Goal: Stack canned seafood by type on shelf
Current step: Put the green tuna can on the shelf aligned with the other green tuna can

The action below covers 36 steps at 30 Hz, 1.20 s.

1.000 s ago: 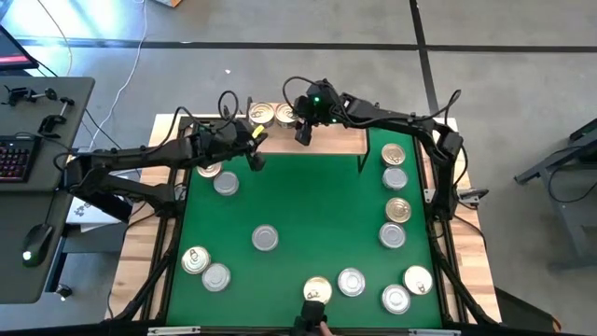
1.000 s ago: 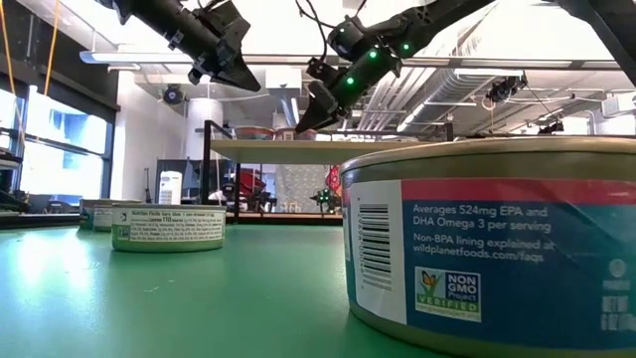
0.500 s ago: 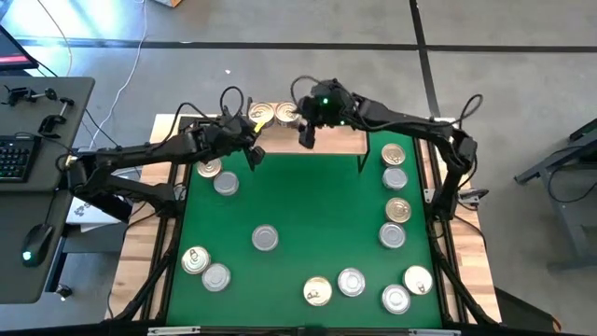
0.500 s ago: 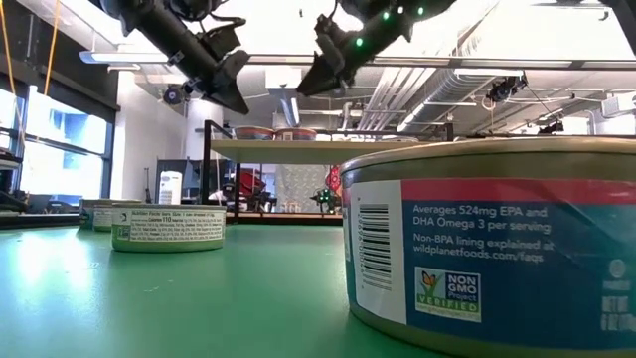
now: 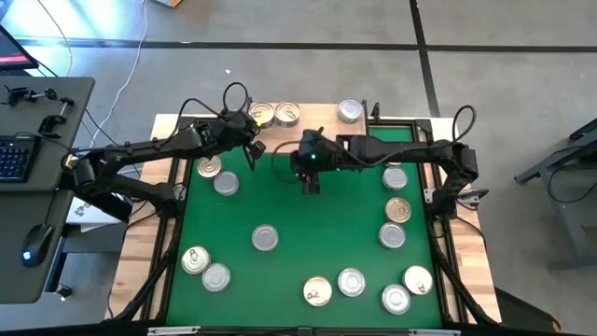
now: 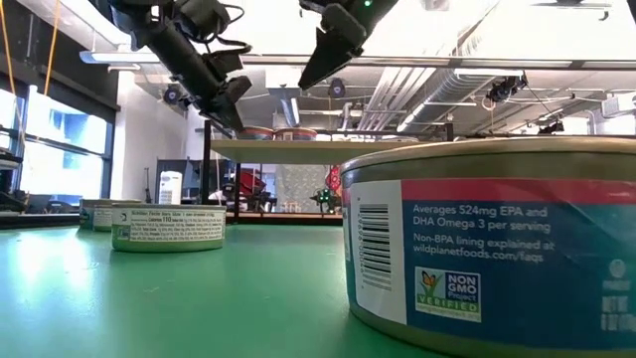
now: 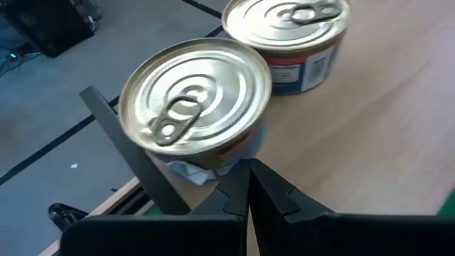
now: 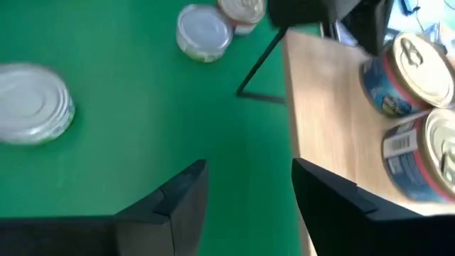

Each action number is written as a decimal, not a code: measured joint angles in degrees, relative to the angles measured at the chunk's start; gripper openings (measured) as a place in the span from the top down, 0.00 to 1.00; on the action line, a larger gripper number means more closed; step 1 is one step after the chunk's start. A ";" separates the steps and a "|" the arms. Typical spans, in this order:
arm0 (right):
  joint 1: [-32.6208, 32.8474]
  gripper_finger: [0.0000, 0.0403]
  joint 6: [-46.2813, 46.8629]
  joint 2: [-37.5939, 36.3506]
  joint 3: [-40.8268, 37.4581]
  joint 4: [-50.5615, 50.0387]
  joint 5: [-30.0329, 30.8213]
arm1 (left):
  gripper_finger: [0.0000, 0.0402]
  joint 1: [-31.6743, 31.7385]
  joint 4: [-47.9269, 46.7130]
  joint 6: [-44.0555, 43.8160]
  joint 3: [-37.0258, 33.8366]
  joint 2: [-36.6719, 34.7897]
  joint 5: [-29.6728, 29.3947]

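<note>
The light-wood shelf (image 5: 280,138) stands at the green table's far edge. Two gold-lidded tins (image 5: 261,114) (image 5: 287,114) and a silver-lidded tin (image 5: 350,111) stand on it. Several more tins, such as a silver one (image 5: 266,238), stand on the table. My left gripper (image 5: 252,154) is shut and empty at the shelf's left end. Its fingertips (image 7: 247,178) are just short of the nearer gold tin (image 7: 195,99); I cannot tell if they touch. My right gripper (image 5: 310,182) is open and empty above the table, near the shelf's front edge. Its fingers (image 8: 178,199) stand wide apart.
Tins line the table's right side (image 5: 398,209), its near edge (image 5: 352,281) and its left side (image 5: 226,183). One gold tin (image 6: 497,249) stands right before the low camera. The shelf's black legs (image 8: 259,64) stand on the green top. A desk with a keyboard (image 5: 14,159) is at the left.
My right gripper has drawn back from the shelf toward the table's near edge and has risen. The silver-lidded tin on the shelf, hidden under that arm before, now shows. My left gripper has come down toward the shelf's left end.
</note>
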 joint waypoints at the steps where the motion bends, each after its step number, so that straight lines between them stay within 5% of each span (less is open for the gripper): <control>1: 0.34 0.52 0.21 -0.18 0.00 -1.27 0.62 | 1.00 0.27 0.33 0.04 0.00 -0.02 -0.02; 12: 0.59 0.52 5.00 -3.40 -0.58 -9.21 -0.34 | 1.00 1.79 1.05 2.32 0.00 -0.66 -0.76; 17: 1.97 0.52 6.82 -6.58 -13.27 1.10 -2.65 | 1.00 -2.66 0.20 2.80 0.00 -3.48 -1.35; 27: 14.37 0.52 16.63 -10.09 -41.58 37.04 -3.05 | 1.00 -24.57 -1.53 3.32 0.00 -5.36 -5.09; 36: 23.41 0.52 18.14 -9.63 -51.49 52.13 -3.05 | 1.00 -46.92 -6.18 -11.04 0.00 -1.72 -11.34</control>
